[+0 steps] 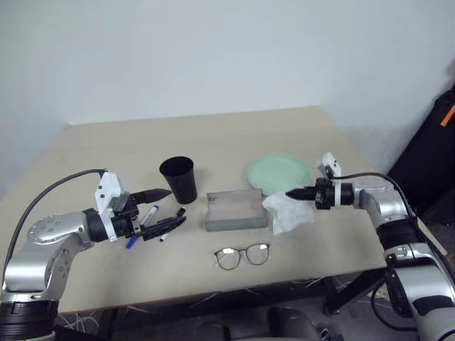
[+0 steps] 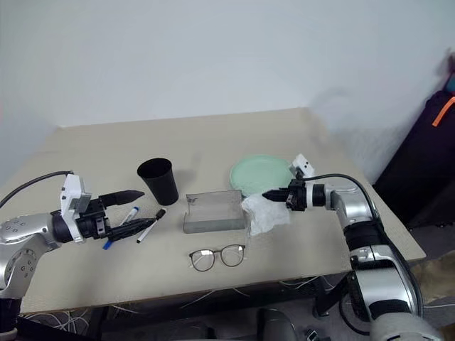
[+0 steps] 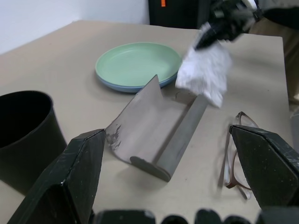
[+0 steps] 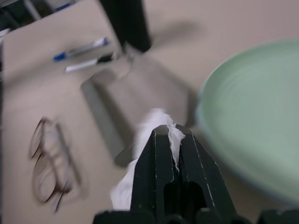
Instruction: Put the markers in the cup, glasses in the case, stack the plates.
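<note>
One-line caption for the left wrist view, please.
Open grey case on the table, green plate stacked on blue, right gripper holding white cloth.

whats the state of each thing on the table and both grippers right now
cup: upright, no markers seen in it
markers: lying on the table
case: open
glasses: unfolded, on the table outside the case
plates: stacked, green on blue
white cloth: pinched, lifted
right gripper: shut on cloth
left gripper: open, holding nothing
</note>
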Controlling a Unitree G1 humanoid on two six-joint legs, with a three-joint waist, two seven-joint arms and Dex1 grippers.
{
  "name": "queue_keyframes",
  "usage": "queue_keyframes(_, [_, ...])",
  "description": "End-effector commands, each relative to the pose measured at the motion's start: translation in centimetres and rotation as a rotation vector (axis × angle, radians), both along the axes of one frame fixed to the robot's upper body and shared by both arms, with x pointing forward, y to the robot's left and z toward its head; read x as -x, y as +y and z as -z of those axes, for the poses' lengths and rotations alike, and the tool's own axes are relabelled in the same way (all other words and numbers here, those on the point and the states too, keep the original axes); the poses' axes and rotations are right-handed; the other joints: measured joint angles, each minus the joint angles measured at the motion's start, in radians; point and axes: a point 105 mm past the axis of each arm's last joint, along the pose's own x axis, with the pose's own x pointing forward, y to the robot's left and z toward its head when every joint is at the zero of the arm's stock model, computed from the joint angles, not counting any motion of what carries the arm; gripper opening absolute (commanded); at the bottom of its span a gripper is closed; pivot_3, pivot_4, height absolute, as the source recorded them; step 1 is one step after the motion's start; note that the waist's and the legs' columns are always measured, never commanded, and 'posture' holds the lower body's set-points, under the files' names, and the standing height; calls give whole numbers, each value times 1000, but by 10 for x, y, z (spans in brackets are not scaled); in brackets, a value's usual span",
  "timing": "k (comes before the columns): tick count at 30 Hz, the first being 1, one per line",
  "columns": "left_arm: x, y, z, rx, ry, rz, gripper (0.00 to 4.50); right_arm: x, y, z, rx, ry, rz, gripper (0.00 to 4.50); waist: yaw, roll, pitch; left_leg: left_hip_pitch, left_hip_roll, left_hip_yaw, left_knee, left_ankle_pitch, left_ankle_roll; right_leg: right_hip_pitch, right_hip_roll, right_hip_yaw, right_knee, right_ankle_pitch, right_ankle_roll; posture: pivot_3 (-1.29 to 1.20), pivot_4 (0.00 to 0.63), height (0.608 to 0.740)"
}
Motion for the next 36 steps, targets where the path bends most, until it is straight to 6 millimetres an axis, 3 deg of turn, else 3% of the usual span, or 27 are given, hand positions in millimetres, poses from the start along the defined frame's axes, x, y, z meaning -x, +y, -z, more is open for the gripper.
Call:
queue_keyframes(1, [-4,-1,-11,-5,-58,-3,4500,-34,0,-26,15,-132,174,20,0,0,0,0,1,-1,0,0,0,0,0,-5,-4,0,0,0,0,726])
queue_keyframes(7, [-4,-1,-10,-2,-61,-9,4500,-66,5,-25,47,-178,395,20,1,-1,0,0,5,-3,-1,0,0,0,0,-15,-10,0,0,0,0,726])
queue_keyframes(15, [-3,-2,-9,1,-61,-16,4500,-81,18,-14,23,-174,576,20,0,-1,-1,3,2,-1,1,0,0,0,0,-7,5,1,0,0,0,726])
queue_keyframes(18, [-3,-2,-8,1,-61,-19,4500,-83,24,-15,-19,-161,600,575,0,-1,-1,5,2,-2,0,0,0,0,0,-6,5,1,0,0,0,726])
queue_keyframes(23, [-2,-3,-7,3,-60,-23,4500,-84,30,-21,-81,-152,604,2269,1,-2,-1,8,-4,-4,-3,0,0,1,1,0,6,5,-3,0,0,726])
queue_keyframes(26, [-1,-4,-7,4,-60,-27,4500,-82,23,-26,-78,-171,567,3328,1,-2,-1,9,-10,-5,-7,-1,2,1,1,9,6,5,-3,0,0,726])
queue_keyframes(31, [2,-3,-5,3,-50,-34,4500,-68,7,-47,-100,-204,391,3328,2,-2,-1,11,-17,-7,-8,-2,5,2,2,20,6,5,-3,0,0,726])
queue_keyframes(36, [4,-3,3,-15,-24,-30,4500,-42,-11,-49,-9,-224,226,3328,2,-3,-2,12,-18,-9,-7,-3,7,5,1,21,6,4,-4,0,0,726])
